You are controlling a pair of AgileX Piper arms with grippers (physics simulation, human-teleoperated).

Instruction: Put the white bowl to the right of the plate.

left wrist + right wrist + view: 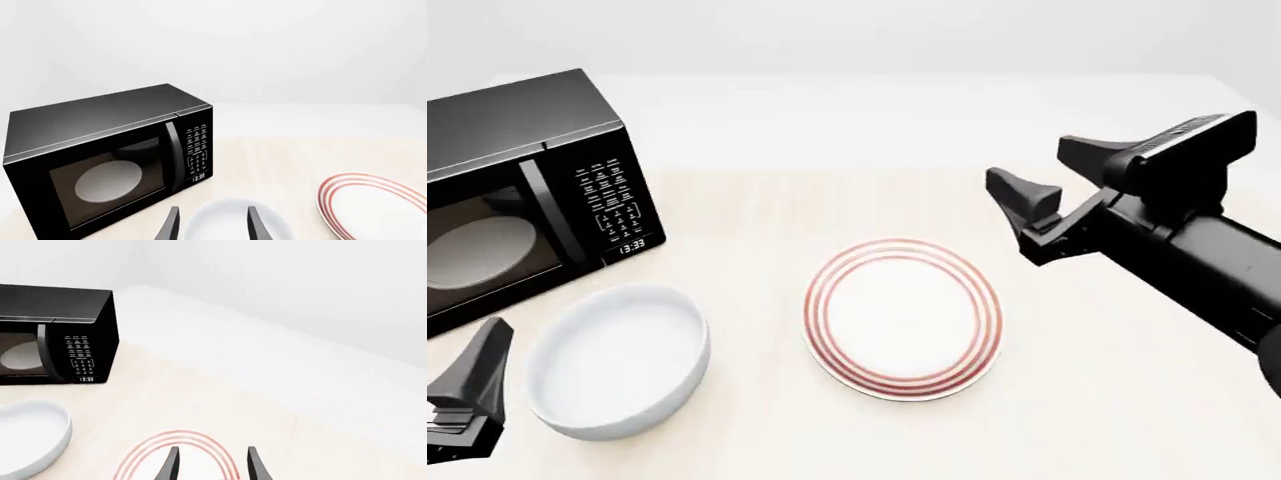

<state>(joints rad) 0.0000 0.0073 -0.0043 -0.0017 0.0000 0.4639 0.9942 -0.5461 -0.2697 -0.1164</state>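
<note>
The white bowl (618, 360) stands upright and empty on the table, in front of the microwave and left of the plate (904, 318), a flat white dish with red rings. My left gripper (467, 405) is low at the bowl's left, apart from it. In the left wrist view the left gripper (213, 226) is open, with the bowl (227, 220) showing beyond the gap and the plate (373, 205) off to one side. My right gripper (1030, 218) hangs open above the table, behind and right of the plate. Its wrist view shows the plate (143, 456) and the bowl (30, 440).
A black microwave (521, 190) with its door shut stands at the back left, close behind the bowl; a pale round dish shows through its window. The tabletop (1121, 400) right of the plate is bare light wood.
</note>
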